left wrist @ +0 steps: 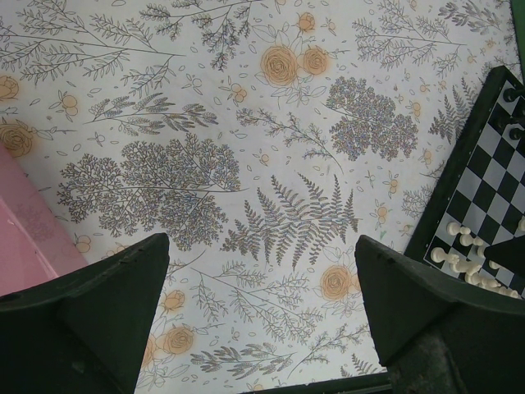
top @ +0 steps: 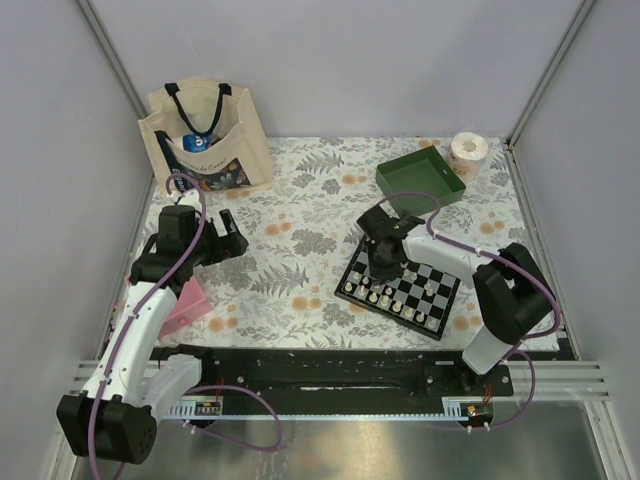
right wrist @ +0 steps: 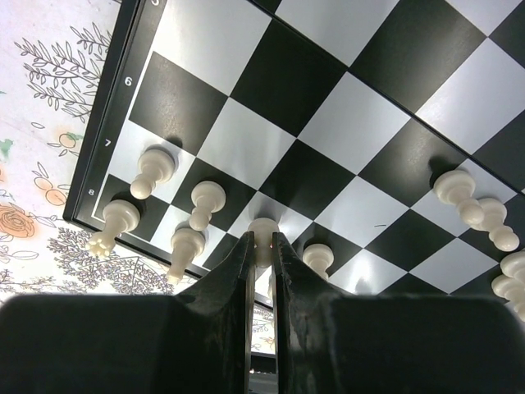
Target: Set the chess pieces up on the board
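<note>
Flowered cloth (top: 300, 240) lies under everything; the board (top: 432, 272) sits on its right part, near the green tray (top: 420, 178). R gripper (right wrist: 262, 238) is closed on a white piece (right wrist: 262, 228) in the board's edge rows, w/ other white pieces (right wrist: 205, 199) beside. L gripper (left wrist: 261, 246) hangs open over the cloth, holding nothing.

Board (right wrist: 271, 74): you have black and white checks inside a black border.
Chess pieces (right wrist: 205, 197): the ones close to your right wrist camera are cream-white.
Tablecloth (left wrist: 287, 213): white, printed with grey ferns and orange flowers.
Tray (top: 420, 180): plain green.
Bag (top: 250, 140): beige, with dark handles.
Box by your left arm: pink.
</note>
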{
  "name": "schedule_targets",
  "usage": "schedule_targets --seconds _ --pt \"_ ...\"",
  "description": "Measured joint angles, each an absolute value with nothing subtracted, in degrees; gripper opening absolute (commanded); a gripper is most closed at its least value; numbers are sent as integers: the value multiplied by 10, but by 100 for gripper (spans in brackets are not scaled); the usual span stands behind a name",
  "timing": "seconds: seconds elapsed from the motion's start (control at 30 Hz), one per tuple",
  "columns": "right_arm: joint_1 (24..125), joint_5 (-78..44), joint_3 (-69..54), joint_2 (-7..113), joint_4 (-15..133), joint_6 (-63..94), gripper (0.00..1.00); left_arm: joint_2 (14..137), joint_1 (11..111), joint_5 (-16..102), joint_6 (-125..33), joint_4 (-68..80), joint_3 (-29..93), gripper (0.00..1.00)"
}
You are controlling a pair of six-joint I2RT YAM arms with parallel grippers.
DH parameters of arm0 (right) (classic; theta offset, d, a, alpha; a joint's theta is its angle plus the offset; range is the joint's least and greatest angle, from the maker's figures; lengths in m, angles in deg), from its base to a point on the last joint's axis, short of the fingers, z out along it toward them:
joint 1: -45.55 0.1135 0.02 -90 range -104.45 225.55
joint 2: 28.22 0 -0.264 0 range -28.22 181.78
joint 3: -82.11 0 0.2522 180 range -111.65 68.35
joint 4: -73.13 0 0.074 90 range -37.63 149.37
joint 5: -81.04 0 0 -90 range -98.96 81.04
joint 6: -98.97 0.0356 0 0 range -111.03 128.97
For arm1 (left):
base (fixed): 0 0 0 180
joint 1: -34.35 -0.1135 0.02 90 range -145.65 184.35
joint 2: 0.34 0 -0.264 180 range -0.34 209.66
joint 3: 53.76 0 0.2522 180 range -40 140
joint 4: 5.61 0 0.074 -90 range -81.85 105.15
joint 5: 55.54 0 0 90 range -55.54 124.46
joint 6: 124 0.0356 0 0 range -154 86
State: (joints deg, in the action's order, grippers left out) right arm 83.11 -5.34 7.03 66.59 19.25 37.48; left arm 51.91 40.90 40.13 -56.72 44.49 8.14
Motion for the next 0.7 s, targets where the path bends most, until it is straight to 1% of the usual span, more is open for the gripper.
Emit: schedule_targets --seconds 0.27,0.43,0.7 --pt "831 -50 74 666 191 377 11 519 409 402 -567 445 81 99" --pt "832 -49 74 666 191 378 19 519 409 402 -567 445 81 99" --pt "832 -48 74 666 191 378 36 519 409 402 -567 445 81 99"
